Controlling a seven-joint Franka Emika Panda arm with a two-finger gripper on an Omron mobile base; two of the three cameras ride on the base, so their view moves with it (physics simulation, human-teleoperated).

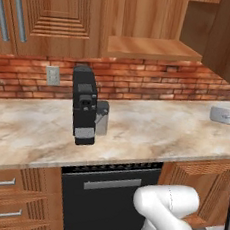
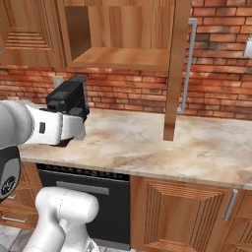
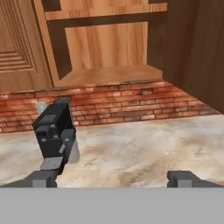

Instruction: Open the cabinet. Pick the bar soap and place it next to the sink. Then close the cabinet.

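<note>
The cabinet point(image 1: 153, 46) is a warm-brown wall unit above the counter, and it stands open. Its door point(image 2: 175, 69) swings out edge-on toward me, with the long silver bar handle point(image 2: 189, 64) on its far side. The wooden shelf point(image 3: 109, 75) inside looks bare. The bar soap is out of view. My gripper point(image 3: 113, 179) is open, its dark fingertips point(image 3: 43, 178) wide apart with nothing between them. It hangs back from the counter and faces the open cabinet. The sink is out of view.
A black coffee machine point(image 1: 83, 106) stands on the marble counter point(image 1: 151, 128) left of the open cabinet, close to my arm in the right base view. A closed cabinet point(image 1: 52, 15) is on the left. A black oven point(image 1: 110, 192) and drawers point(image 1: 3, 196) sit below.
</note>
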